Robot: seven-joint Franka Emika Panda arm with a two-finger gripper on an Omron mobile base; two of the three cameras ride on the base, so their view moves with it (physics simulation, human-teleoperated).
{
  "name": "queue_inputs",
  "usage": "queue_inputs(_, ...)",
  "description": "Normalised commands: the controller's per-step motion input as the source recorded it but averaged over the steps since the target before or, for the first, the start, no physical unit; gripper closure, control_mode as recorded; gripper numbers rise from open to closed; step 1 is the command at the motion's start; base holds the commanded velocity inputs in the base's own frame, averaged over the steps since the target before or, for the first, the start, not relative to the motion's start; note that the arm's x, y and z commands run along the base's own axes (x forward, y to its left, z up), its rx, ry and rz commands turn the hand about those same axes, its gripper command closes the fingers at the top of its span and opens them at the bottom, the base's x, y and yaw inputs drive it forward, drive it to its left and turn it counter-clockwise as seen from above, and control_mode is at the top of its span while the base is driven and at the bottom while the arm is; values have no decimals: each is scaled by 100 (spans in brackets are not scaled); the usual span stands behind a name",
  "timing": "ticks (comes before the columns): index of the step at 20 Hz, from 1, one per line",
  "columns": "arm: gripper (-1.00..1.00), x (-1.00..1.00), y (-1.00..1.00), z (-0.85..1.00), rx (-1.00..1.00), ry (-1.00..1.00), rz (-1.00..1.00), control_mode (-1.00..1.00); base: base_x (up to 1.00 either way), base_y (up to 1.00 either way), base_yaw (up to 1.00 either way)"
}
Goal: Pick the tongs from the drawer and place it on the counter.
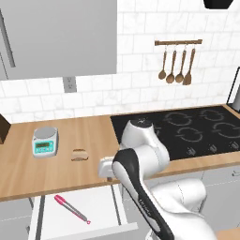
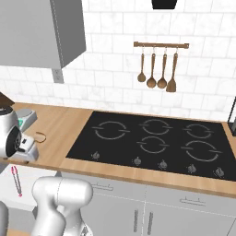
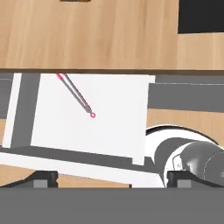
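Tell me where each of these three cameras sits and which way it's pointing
Left base view: behind the arm to its left, facing forward and down over the counter, the open drawer and the tongs; the white arm rises at lower right.
Right base view: behind the arm to its right, facing the cooktop; the arm shows at lower left.
Hand view: on the hand, looking down into the drawer at the tongs; the gripper shows at the bottom, jaws apart.
Shared: the base views both show the cooktop and hanging wooden utensils; all three show the tongs.

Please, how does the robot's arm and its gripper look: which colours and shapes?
The arm has glossy white rounded shells with a black band along one link and dark grey joints. The gripper has two small, dark, blocky fingers.
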Motion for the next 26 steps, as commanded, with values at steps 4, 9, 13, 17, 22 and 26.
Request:
queue_inputs(4,-100,0,87,-70,0,6,0,-100,0,0,0)
queue_inputs(9,-100,0,55,-58,0,4,1,-100,0,0,0)
queue_inputs(13,-100,0,7,-51,0,6,11,-100,0,0,0)
queue_inputs(17,-100,0,11,-72,-1,3,12,-100,0,0,0)
queue_inputs(22,-100,9,13,-74,-1,1,12,-100,0,0,0)
queue_inputs(26,-100,26,24,-54,-1,0,5,-100,0,0,0)
